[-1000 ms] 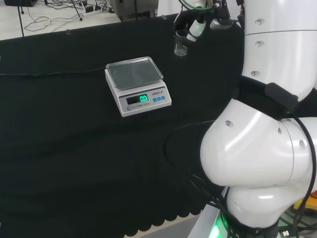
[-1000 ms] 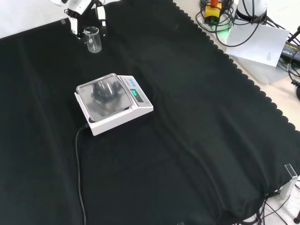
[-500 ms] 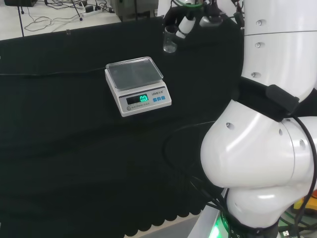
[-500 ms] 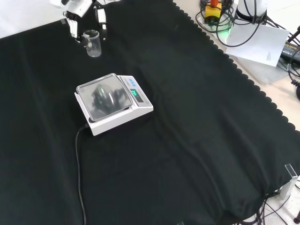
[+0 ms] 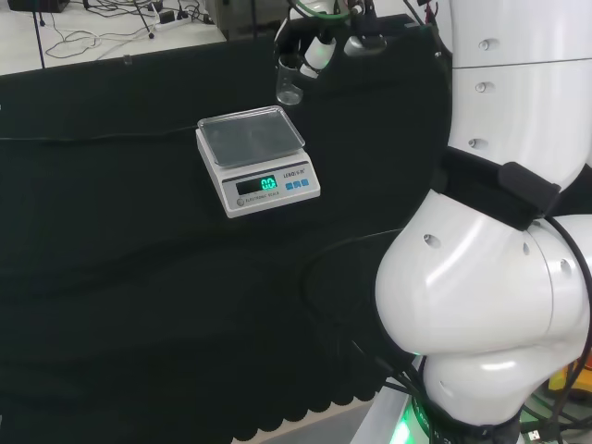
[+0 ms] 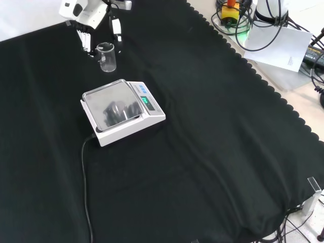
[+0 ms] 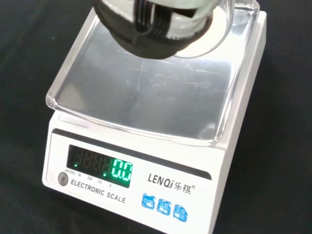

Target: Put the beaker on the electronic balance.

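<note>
A small clear glass beaker [image 5: 288,85] [image 6: 107,56] hangs upright in the air, with the hand [image 5: 316,39] [image 6: 88,15] shut on it from above. It is just beyond the far edge of the electronic balance [image 5: 256,158] [image 6: 121,111] in the head view, and above and left of it in the front view. The balance is white with a shiny square pan [image 7: 146,83] that has nothing on it, and its green display is lit. In the wrist view the beaker's round bottom [image 7: 217,34] shows over the pan's far edge, under a dark finger [image 7: 151,34].
The balance's black cable [image 6: 85,182] runs from its side toward the cloth's near edge in the front view. The arm's big white links [image 5: 499,277] stand at the head view's right. Cables and a sheet of paper [image 6: 276,40] lie off the cloth.
The hand has carried the beaker toward the balance: leftward in the head view, down and slightly right in the front view.
</note>
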`<control>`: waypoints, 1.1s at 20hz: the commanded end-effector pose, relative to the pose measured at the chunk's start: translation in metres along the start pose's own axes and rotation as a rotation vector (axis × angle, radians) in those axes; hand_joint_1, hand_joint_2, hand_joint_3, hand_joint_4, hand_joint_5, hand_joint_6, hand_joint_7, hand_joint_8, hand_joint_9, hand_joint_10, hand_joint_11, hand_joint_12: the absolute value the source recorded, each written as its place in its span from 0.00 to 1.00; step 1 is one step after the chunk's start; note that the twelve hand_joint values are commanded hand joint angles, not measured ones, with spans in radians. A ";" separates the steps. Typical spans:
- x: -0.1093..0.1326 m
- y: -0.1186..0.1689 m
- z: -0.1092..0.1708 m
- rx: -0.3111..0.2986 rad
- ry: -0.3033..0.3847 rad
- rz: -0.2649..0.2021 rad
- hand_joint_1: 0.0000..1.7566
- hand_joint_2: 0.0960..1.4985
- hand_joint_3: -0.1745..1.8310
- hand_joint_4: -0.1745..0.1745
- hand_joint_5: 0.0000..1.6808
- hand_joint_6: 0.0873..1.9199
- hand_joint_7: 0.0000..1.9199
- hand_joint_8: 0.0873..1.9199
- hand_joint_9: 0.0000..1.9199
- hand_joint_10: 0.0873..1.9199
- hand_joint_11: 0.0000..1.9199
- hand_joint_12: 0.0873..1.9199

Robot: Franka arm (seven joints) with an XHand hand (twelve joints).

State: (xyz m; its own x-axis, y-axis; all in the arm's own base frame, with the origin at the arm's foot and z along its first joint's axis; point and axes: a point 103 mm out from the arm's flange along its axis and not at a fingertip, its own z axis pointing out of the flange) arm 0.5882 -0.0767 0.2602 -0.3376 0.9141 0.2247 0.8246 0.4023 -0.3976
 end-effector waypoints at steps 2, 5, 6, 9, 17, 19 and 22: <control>0.030 0.015 0.011 0.016 -0.027 -0.023 0.78 0.72 0.07 0.27 0.57 0.51 0.48 0.50 0.59 0.49 0.59 0.40; 0.041 0.022 0.018 0.021 -0.043 -0.032 0.78 0.72 0.07 0.27 0.57 0.51 0.48 0.50 0.59 0.49 0.60 0.40; 0.045 0.024 0.019 0.019 -0.049 -0.033 0.75 0.73 0.08 0.38 0.57 0.52 0.48 0.51 0.59 0.48 0.60 0.40; 0.054 0.028 0.026 -0.004 -0.074 -0.017 0.70 0.74 0.08 0.56 0.57 0.53 0.50 0.53 0.58 0.45 0.60 0.40; 0.066 0.041 0.030 0.003 -0.088 -0.017 0.69 0.74 0.08 0.58 0.58 0.52 0.50 0.53 0.59 0.44 0.60 0.41; 0.063 0.043 0.033 0.013 -0.084 -0.019 0.69 0.74 0.08 0.58 0.58 0.52 0.50 0.53 0.59 0.44 0.60 0.41; 0.061 0.053 0.037 0.027 -0.088 -0.020 0.69 0.74 0.08 0.58 0.58 0.52 0.50 0.53 0.59 0.44 0.60 0.41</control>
State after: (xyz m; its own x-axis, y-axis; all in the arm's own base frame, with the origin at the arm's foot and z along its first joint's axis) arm 0.5863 -0.0036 0.2292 -0.3881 0.9079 0.1584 0.8156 0.4183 -0.3997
